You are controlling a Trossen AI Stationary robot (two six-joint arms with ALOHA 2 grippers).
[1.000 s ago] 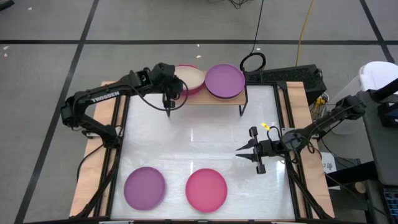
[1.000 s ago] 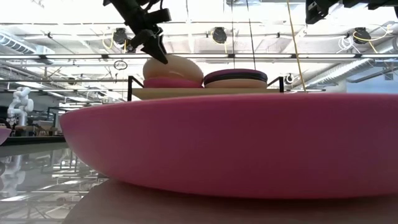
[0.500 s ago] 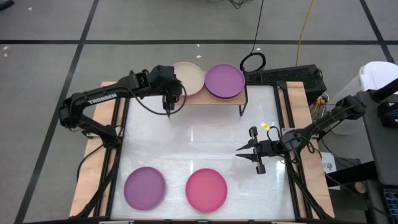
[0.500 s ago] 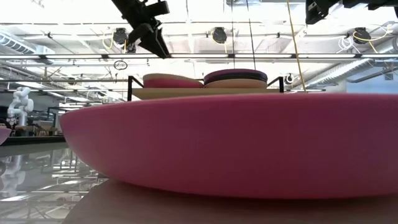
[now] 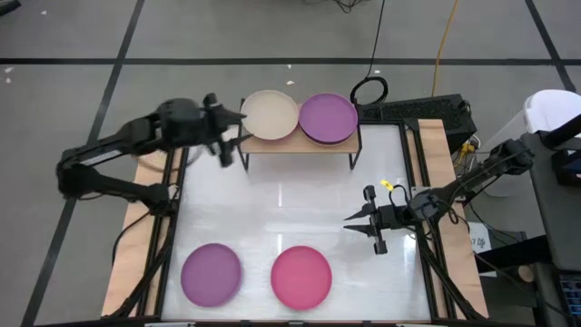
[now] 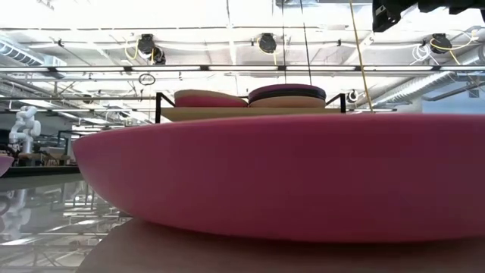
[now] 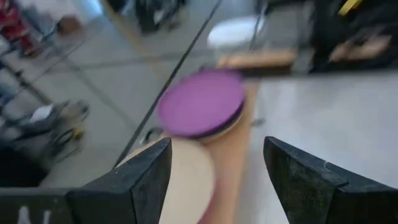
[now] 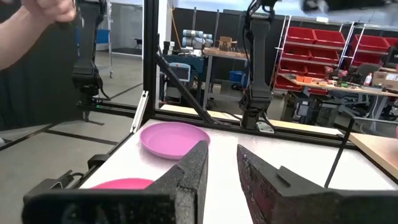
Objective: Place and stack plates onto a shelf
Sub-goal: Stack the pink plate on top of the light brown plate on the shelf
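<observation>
Here round matte beige plate [image 5: 270, 115] tops the wooden shelf [image 5: 300, 143]; left pincer [image 5: 223, 145] apart, empty.

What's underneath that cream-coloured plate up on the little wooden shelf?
Under the beige plate, the low view shows a pink plate resting on the shelf. From above the beige plate covers it fully. Whether anything else lies between them cannot be seen.

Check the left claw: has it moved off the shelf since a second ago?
Yes. The left claw has pulled back toward the table's left side, clear of the shelf, leaving the beige plate stacked there.
</observation>
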